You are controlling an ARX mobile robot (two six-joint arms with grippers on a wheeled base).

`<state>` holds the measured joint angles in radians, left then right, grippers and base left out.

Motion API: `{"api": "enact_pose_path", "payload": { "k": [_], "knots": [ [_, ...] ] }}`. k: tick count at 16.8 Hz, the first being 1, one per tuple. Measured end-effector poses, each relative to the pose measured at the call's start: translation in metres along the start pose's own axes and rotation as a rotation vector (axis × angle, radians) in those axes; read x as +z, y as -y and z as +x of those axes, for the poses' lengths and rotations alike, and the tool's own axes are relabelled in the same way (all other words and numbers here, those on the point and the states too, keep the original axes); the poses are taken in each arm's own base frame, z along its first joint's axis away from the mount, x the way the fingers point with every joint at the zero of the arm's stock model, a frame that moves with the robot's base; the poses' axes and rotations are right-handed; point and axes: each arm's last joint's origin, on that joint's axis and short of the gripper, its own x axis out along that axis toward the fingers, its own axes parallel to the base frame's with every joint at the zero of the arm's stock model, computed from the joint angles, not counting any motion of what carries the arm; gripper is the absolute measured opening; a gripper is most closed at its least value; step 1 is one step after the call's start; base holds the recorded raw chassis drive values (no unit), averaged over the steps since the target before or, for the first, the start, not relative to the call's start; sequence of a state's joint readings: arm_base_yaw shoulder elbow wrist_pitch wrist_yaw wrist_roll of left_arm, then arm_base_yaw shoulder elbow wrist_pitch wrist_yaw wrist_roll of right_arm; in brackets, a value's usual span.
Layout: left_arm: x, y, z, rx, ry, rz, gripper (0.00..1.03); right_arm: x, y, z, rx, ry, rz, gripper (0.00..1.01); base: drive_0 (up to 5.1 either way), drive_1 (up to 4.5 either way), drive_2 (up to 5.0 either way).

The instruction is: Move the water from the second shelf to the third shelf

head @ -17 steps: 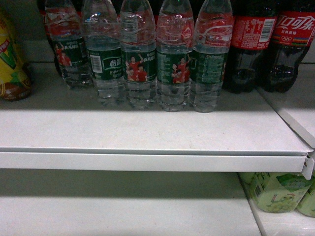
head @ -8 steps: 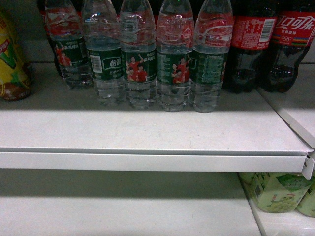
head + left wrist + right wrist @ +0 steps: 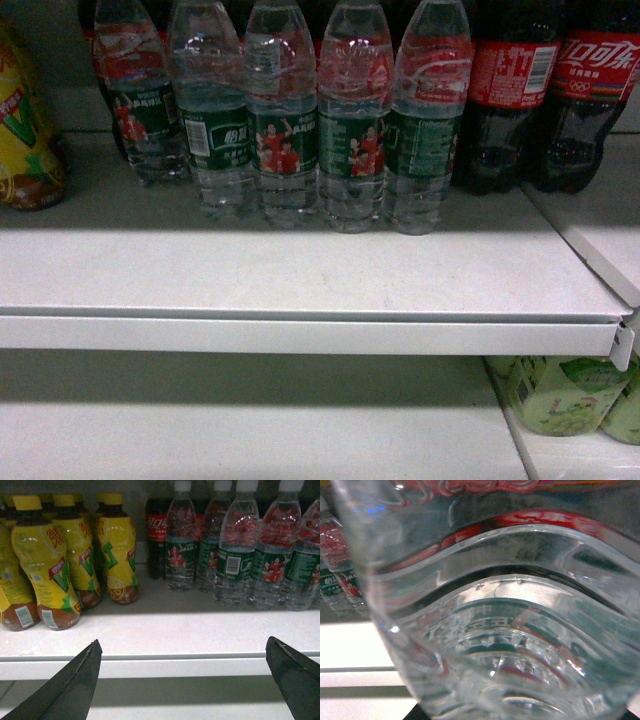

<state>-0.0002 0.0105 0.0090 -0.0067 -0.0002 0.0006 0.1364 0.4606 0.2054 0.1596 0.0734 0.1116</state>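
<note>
Several water bottles [image 3: 350, 130], clear and ribbed with dark green labels, stand in a row at the back of a white shelf [image 3: 300, 270]. The left wrist view shows the same row [image 3: 235, 555]. My left gripper [image 3: 183, 645] is open in front of the shelf's front edge, with nothing between its dark fingers [image 3: 85, 670]. One water bottle [image 3: 495, 630] fills the right wrist view, pressed close between the jaws of my right gripper [image 3: 515, 705], whose fingers are almost wholly hidden behind it. Neither gripper shows in the head view.
Dark cola bottles [image 3: 515, 90] with red labels stand right of the water. Yellow tea bottles [image 3: 50, 565] stand to its left. A lower shelf [image 3: 250, 440] shows beneath, with pale green bottles [image 3: 565, 395] at its right. More water bottles [image 3: 337, 585] stand far left in the right wrist view.
The head view has shifted slightly, so the shelf and bottles sit a little lower in the frame. No bottle on the shelf has moved.
</note>
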Motion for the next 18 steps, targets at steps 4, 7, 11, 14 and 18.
{"api": "enact_pose_path", "payload": {
  "k": [4, 7, 11, 14, 18],
  "knots": [
    [0.0003, 0.0000, 0.0000, 0.002, 0.003, 0.000, 0.98, 0.0000, 0.0000, -0.0004, 0.001, 0.006, 0.004, 0.39, 0.0, 0.00, 0.0],
    [0.0003, 0.0000, 0.0000, 0.000, 0.003, 0.000, 0.98, 0.0000, 0.0000, -0.0004, 0.001, 0.006, 0.004, 0.39, 0.0, 0.00, 0.0],
    [0.0006, 0.0000, 0.0000, 0.001, 0.006, 0.000, 0.98, 0.0019, -0.0002, -0.0005, 0.002, 0.018, 0.005, 0.39, 0.0, 0.00, 0.0],
    [0.0005, 0.0000, 0.0000, 0.000, 0.005, 0.000, 0.98, 0.0013, -0.0002, -0.0005, 0.003, 0.012, 0.005, 0.39, 0.0, 0.00, 0.0],
    [0.0004, 0.0000, 0.0000, 0.000, 0.004, 0.000, 0.98, 0.0011, -0.0001, -0.0005, 0.003, 0.010, 0.005, 0.39, 0.0, 0.00, 0.0]
  ]
}}
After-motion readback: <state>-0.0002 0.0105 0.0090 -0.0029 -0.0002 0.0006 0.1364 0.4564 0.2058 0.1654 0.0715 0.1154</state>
